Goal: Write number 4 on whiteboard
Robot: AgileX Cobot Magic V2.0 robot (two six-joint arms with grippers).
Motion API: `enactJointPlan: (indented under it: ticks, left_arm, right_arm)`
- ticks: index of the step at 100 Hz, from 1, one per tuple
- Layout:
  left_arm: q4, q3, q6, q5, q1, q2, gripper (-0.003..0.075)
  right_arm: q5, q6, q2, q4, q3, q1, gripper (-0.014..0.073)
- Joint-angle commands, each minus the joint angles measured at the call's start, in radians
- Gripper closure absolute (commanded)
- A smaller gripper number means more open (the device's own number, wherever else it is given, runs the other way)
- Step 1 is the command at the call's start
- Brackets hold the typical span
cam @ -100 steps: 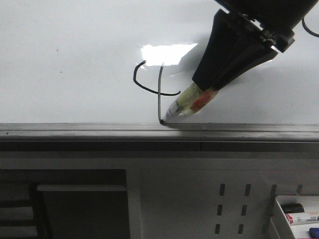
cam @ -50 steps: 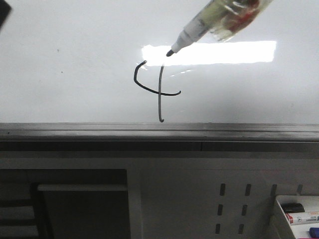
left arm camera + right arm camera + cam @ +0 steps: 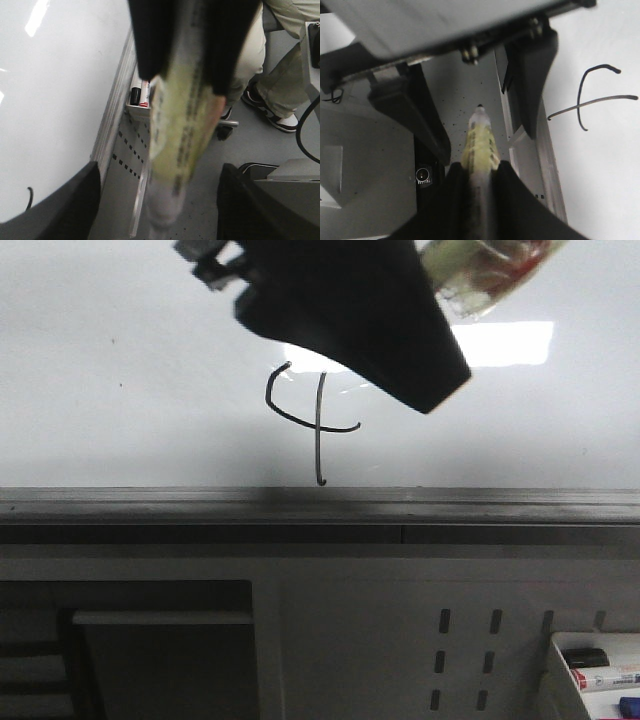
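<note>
The number 4 (image 3: 318,425) is drawn in thin black line on the whiteboard (image 3: 140,350), just above its dark bottom rail (image 3: 200,505). It also shows in the right wrist view (image 3: 585,100). My right gripper (image 3: 480,172) is shut on a yellow-labelled marker (image 3: 479,137), held off the board; the marker's body shows at the top right of the front view (image 3: 490,270). My left gripper (image 3: 160,200) is open, its black fingers (image 3: 370,320) either side of the marker's tip end (image 3: 175,150), in front of the board above the 4.
Below the rail is a white panel with slot holes (image 3: 480,640) and a dark opening (image 3: 150,660). A small tray with markers (image 3: 600,670) hangs at the lower right. A seated person's legs and shoes (image 3: 280,75) are beyond the board's side.
The marker left the bottom of the 4's stem and rose up and right, off the board. My left gripper came in from the upper left and now straddles the marker's tip.
</note>
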Motion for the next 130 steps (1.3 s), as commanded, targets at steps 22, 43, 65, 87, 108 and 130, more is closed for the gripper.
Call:
enactJointPlan:
  ticks: [22, 43, 65, 87, 108, 130]
  left_arm:
    - [-0.146, -0.072, 0.159, 0.070, 0.002, 0.005, 0.0261]
    - [-0.146, -0.076, 0.159, 0.077, 0.010, -0.011, 0.0261]
    - [-0.157, -0.076, 0.159, 0.077, 0.031, -0.036, 0.0261]
    - [-0.181, -0.076, 0.159, 0.073, 0.031, -0.029, 0.0402]
    - [-0.185, -0.076, 0.159, 0.069, 0.034, -0.030, 0.0594]
    - [-0.185, -0.076, 0.159, 0.069, 0.034, -0.030, 0.0722]
  right_arm:
    - [0.009, -0.042, -0.026, 0.032, -0.029, -0.005, 0.0629]
    - [0.010, -0.042, -0.026, 0.021, -0.029, -0.005, 0.0629]
    - [0.013, -0.042, -0.026, 0.011, -0.029, -0.005, 0.0629]
    - [0.013, -0.042, -0.026, 0.011, -0.029, -0.005, 0.0629]
    - [0.013, -0.042, -0.026, 0.054, -0.029, -0.005, 0.0629]
    - [0.013, -0.042, -0.026, 0.048, -0.029, -0.005, 0.0602]
